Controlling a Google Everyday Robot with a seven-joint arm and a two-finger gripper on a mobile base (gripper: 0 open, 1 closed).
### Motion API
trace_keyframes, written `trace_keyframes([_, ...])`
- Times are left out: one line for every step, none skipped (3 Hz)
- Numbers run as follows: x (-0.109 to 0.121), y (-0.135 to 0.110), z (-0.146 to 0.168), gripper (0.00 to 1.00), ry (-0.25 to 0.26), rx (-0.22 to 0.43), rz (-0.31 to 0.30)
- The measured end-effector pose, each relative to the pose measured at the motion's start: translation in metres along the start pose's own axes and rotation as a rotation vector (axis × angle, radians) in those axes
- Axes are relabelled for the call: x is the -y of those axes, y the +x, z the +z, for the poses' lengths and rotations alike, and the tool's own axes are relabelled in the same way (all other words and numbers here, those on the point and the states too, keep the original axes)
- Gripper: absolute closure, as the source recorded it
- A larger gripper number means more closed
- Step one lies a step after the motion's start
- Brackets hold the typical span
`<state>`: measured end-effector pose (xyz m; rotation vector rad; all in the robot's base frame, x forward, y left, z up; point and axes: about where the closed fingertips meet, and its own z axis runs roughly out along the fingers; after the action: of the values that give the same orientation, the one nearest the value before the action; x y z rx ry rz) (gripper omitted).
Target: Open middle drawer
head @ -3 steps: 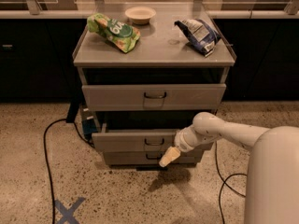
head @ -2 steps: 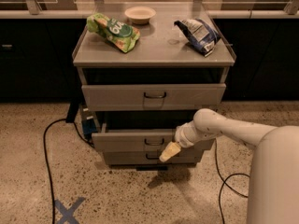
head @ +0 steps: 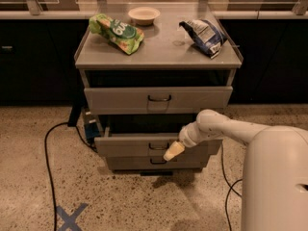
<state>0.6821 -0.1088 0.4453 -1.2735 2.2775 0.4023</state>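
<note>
Camera view looks down on a grey bench [head: 163, 49] with three drawers in its front. The pincer [head: 173, 151], a pale cream tip at the end of the white arm [head: 226, 128], hangs low in front of the middle drawer [head: 125, 146]. It points down and to the left, just to the right of that drawer's small dark loop handle [head: 159, 146]. It is open, but I cannot tell whether it touches the drawer front.

The middle drawer sits between the taller top drawer [head: 192, 100] and the narrow bottom drawer [head: 130, 162]. Its front is plain, flat grey metal, wide and of medium height, with the handle at its centre. It stands forward of the frame, further out than the bottom drawer below it, and a dark gap shows above its front edge. What lies inside it is hidden in shadow. The top drawer also stands a little forward, with a dark opening above it.

On the bench top a pale round bowl [head: 144, 15] stands at the back, near the middle. A green snack bag [head: 117, 32] lies on the left side and a blue and white snack bag [head: 204, 36] on the right, well apart from each other.

A black cable [head: 48, 148] runs over the speckled floor to the left of the bench, and a blue tape cross [head: 70, 218] marks the floor near the lower left.
</note>
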Motion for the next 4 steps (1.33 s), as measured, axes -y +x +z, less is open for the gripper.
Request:
trace_keyframes([0.012,0.021,0.027,0.00,-0.033,-0.048,0.045])
trace_keyframes([0.012,0.024,0.031,0.00,-0.051,-0.059,0.054])
trace_keyframes([0.012,0.022,0.028,0.00,-0.051,-0.059,0.054])
trace_keyframes([-0.023,0.021,0.023,0.00,-0.148,-0.047,0.051])
